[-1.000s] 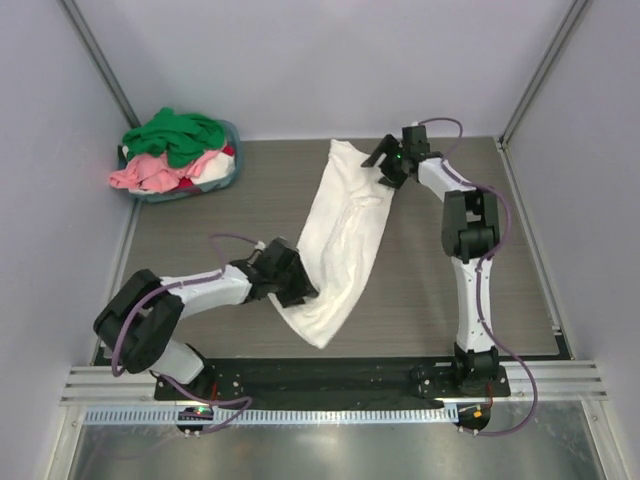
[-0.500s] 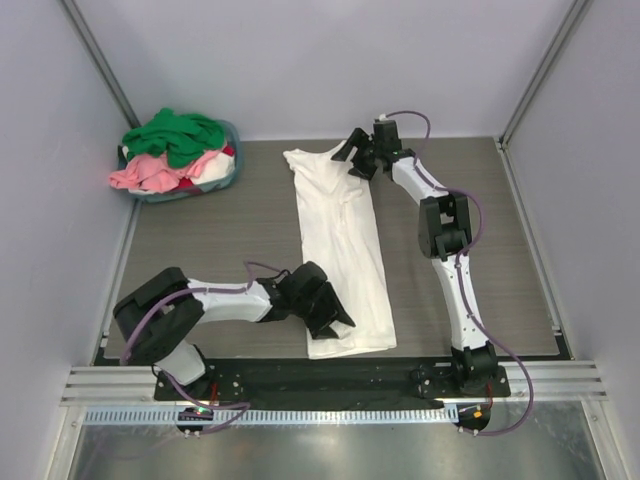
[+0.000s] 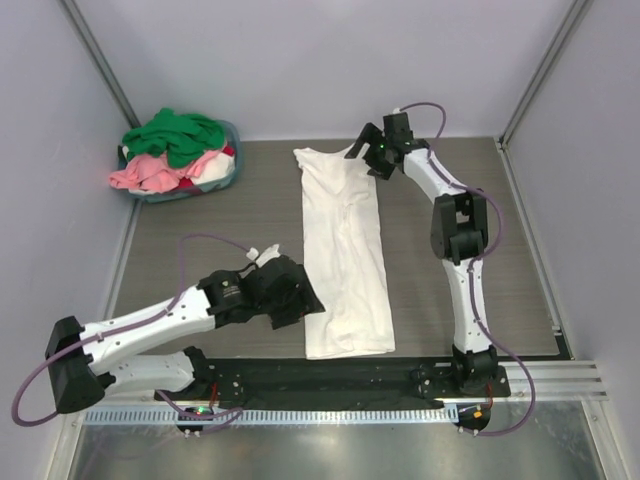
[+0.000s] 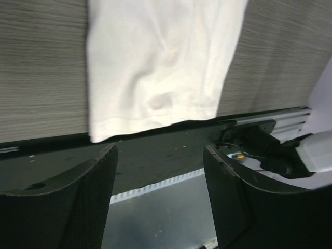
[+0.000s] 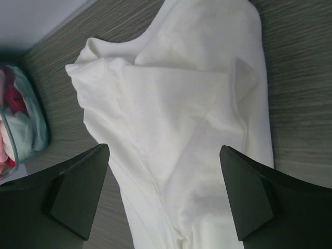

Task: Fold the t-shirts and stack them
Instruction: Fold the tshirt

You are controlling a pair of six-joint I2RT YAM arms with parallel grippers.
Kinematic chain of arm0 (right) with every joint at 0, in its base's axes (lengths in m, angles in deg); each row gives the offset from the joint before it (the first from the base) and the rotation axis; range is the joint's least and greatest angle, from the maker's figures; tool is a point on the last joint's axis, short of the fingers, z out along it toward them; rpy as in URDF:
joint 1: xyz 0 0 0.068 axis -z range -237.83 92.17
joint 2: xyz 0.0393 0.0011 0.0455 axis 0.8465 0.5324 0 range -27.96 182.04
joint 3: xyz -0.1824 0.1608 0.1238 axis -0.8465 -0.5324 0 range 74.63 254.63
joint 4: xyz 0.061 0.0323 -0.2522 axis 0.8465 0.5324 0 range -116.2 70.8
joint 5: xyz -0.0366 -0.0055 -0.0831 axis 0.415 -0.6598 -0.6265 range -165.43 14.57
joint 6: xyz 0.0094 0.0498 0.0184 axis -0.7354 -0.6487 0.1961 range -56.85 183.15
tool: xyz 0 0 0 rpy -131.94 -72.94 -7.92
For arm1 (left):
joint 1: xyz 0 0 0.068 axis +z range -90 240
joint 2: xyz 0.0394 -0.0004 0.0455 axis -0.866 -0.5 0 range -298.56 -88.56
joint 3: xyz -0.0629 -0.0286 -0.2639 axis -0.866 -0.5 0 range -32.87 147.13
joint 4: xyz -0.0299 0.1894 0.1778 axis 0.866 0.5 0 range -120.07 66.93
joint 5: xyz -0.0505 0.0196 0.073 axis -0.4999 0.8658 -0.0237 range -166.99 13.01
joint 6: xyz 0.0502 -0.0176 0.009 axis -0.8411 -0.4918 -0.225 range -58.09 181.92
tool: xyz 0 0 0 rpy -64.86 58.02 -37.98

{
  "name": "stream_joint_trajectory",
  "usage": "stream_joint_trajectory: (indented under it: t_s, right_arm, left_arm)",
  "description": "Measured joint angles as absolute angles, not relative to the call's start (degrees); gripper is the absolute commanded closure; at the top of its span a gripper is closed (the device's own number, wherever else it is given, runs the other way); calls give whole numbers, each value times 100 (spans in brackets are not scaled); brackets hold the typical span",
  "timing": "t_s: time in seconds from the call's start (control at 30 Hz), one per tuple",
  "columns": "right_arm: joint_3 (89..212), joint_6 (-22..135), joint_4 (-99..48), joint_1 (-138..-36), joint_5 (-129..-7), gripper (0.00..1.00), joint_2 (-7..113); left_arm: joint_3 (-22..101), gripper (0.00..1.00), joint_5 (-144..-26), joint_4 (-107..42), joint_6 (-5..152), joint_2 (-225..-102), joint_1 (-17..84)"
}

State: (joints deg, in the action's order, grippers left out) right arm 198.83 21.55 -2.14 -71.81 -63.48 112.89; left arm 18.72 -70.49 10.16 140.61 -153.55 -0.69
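Top external: white t-shirt (image 3: 345, 250), wood-grain table (image 3: 200, 230), lilac walls (image 3: 330, 60).

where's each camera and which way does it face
Top external: high behind the arm bases, looking down on the grey wooden table and long white cotton t-shirt; left arm and right arm show.
Left wrist: low at the near edge, facing the shirt's hem and black base plate; open left jaws show.
Right wrist: above the shirt's far end, facing down on it; open right jaws show.
Shared: all see the shirt; top and right wrist share the blue-grey round basket.
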Motion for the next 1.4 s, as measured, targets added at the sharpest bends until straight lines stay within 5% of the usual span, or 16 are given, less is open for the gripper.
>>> stream_joint_trajectory:
  t_s: [0.17,0.4,0.53,0.83,1.17,1.4]
  right_arm:
    - [18620,2411,236,-7151,-6903,6,9519]
    - [14504,2293,518,-7708,-8300,12,4870]
    - [12624,1818,1066,-8571,-8626,16,3388]
    - [10332,371,1993,-9546,-8269,34,1618]
    - [9538,-520,1237,-10691,-7970,47,1808]
    - [9265,-752,789,-10742,-7852,71,1725]
  left_arm:
    - [1315,34,-6804,1368,13910,-14913,-69]
    - [523,39,-6826,858,13976,-14970,-147]
    - [121,41,-6922,347,14164,-15228,-256]
    - [14,42,-6861,-335,14590,-15624,-840]
    - [-296,44,-6793,-709,14918,-15744,-1015]
    - [-478,48,-6752,-991,15117,-15641,-1039]
